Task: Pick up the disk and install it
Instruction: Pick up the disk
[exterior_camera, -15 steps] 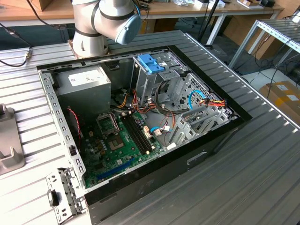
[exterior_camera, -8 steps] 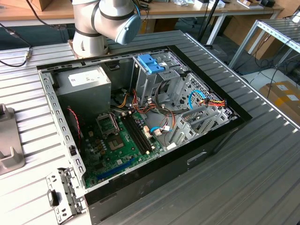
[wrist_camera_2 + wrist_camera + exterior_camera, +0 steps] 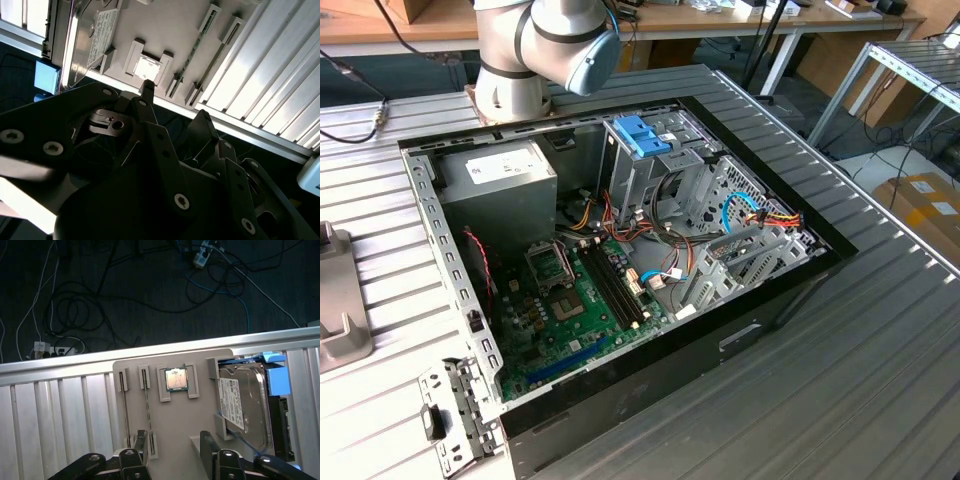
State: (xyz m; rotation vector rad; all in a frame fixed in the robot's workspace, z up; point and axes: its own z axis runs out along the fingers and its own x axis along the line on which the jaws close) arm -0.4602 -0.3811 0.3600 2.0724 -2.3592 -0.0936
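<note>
On a grey plastic tray [image 3: 202, 412], the silver-grey metal disk [image 3: 245, 405] with blue rails lies unpicked; the black gripper [image 3: 173, 441] hovers near, jaws apart, empty.

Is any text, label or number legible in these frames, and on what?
None can be read.
White label on the disk: print too small to read.
Label on the power supply: blurred.
Markings on the chip: too small to read.
</note>
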